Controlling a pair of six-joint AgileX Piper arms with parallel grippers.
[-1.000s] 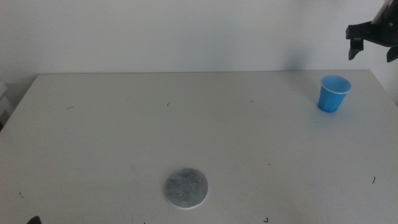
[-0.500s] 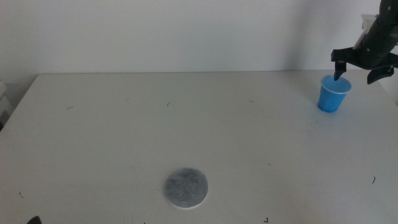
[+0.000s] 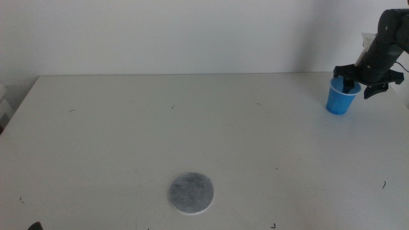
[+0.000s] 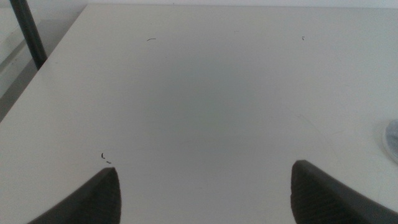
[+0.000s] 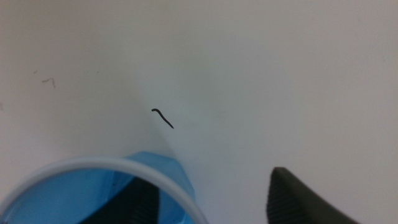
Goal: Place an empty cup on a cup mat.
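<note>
The blue cup (image 3: pixel 339 99) stands upright at the far right of the table (image 3: pixel 192 121). My right gripper (image 3: pixel 359 87) is down at its rim, closing, with one jaw inside the cup and the other outside its right wall. In the right wrist view the cup's pale rim and blue inside (image 5: pixel 74 193) sit by one jaw, and the gripper (image 5: pixel 217 205) straddles the wall. The grey marbled cup mat (image 3: pixel 191 192) lies flat near the front middle, far from the cup. My left gripper (image 4: pixel 205 193) is open and empty, low over the table's front left; the mat's edge (image 4: pixel 393 138) just shows.
The table's right edge runs close beside the cup. A white wall stands behind the table. A dark post (image 4: pixel 28 31) rises beside the table's edge in the left wrist view. Small dark specks (image 5: pixel 163 117) mark the tabletop.
My right gripper has come down from above and to the right of the cup to its rim, and one jaw has gone inside. The cup and the mat have not moved.
</note>
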